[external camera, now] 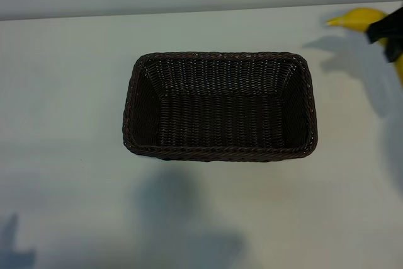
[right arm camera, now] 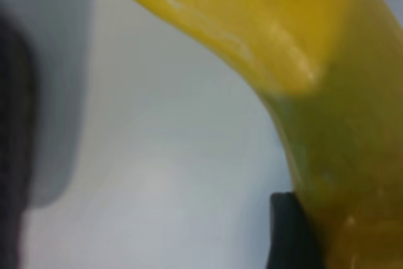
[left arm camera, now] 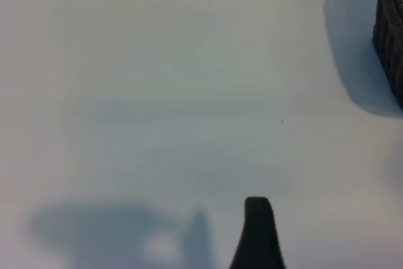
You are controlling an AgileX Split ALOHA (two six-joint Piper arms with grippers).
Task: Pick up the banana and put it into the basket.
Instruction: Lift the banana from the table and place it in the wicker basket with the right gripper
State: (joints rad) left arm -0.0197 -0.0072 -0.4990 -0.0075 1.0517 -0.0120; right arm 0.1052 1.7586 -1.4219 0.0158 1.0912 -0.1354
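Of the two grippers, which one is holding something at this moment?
The right gripper, at the exterior view's right edge, is shut on the banana and holds it clear of the table. The left gripper is open and empty, beside the basket.

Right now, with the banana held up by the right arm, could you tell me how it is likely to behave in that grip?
The banana looks stiff: it keeps its curve with one tapered end jutting free of the right gripper. Its skin is smooth and glossy in the right wrist view, so it may slip or swivel between the fingers. Dropped into the basket, its curve will probably let it rock.
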